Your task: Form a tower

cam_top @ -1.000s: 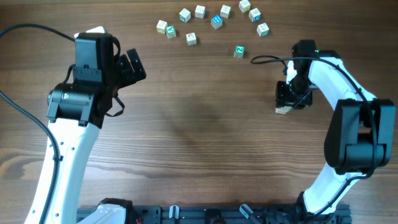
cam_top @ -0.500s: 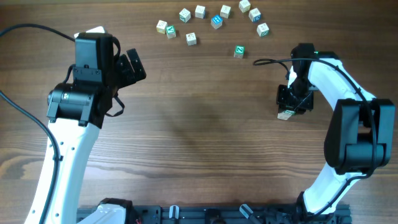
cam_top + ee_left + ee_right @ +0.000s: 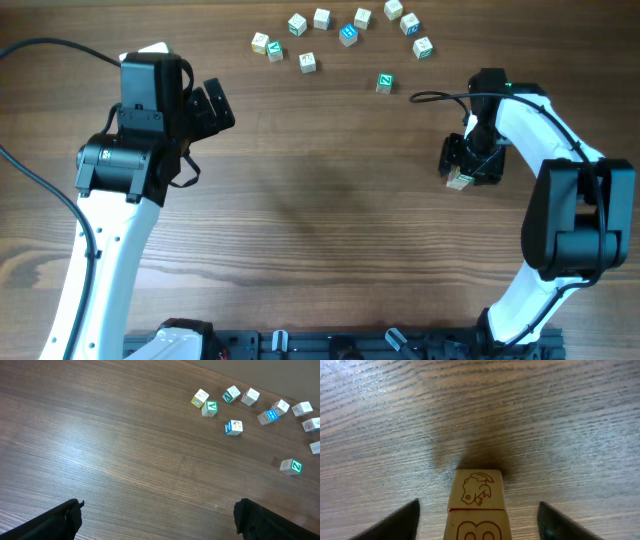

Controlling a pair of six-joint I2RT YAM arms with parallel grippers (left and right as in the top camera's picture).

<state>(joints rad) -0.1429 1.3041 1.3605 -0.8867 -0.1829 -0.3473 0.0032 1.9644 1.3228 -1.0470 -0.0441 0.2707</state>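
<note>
Many loose cubes [image 3: 347, 34] are spread in a curved line at the far edge of the wooden table [image 3: 320, 220]. One cube with a green face [image 3: 385, 83] is set a bit apart from the others and lies nearest to the right arm [image 3: 560, 180].

The tower [image 3: 477, 495] is stood on the right side of the table, straight under the right gripper [image 3: 468, 160]. A small animal and a big letter are printed on it in red. The right fingers [image 3: 400, 520] are held wide on both sides of the tower and are not touching it. The right arm is bent over the tower from the near edge.

The left gripper [image 3: 160, 525] is held above the left side of the table and is pointed toward the cubes. Its fingers are spread wide and nothing is held between them.
</note>
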